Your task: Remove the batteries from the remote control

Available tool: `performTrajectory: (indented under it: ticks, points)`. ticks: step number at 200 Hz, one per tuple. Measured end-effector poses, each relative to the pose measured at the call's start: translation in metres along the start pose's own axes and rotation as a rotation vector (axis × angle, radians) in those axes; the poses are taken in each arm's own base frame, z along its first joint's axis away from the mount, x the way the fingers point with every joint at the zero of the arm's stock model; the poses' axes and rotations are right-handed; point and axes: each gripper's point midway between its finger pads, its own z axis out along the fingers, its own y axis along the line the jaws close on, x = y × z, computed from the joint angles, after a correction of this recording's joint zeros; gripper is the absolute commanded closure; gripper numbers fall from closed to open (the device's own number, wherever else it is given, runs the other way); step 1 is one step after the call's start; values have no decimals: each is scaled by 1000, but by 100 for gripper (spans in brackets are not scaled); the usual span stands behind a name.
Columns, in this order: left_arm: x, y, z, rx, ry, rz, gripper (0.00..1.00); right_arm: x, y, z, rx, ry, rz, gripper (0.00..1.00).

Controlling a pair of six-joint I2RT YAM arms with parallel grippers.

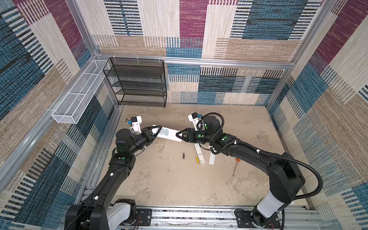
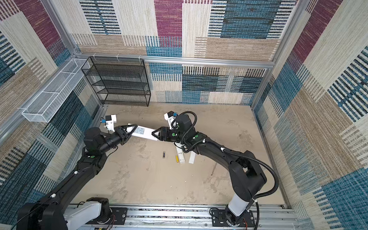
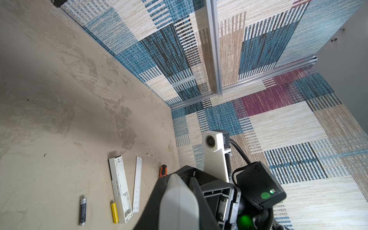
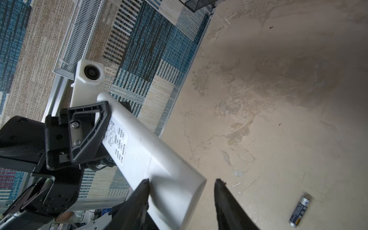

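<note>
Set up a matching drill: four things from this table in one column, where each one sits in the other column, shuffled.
1 dark battery
2 yellow battery
3 keypad remote
4 screwdriver

A held in the jaws of the left gripper, off the table
B partly hidden by the right arm
C alone on bare tabletop
D right beside the opened white casing

Pairs: 1-C, 2-D, 3-A, 4-B
</note>
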Motion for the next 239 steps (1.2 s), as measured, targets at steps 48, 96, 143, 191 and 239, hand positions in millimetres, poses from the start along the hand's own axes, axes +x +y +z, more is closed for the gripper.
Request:
performTrajectory:
  ticks: [48, 96, 143, 191, 239]
  points:
    - [-4, 5, -1, -15, -19, -12, 100, 1, -4, -2, -2, -1, 18, 72]
    - [-3, 3, -1, -4, -10, -22, 100, 2, -1, -3, -12, 5, 25, 51]
    - [-4, -1, -1, 17, -11, -13, 100, 4, 3, 2, -52, 27, 40, 46]
    - [-3, 0, -1, 14, -10, -16, 100, 5, 6, 5, -77, 46, 43, 59]
    - [-5, 1, -1, 12, -19, -15, 100, 4, 6, 4, -84, 51, 80, 69]
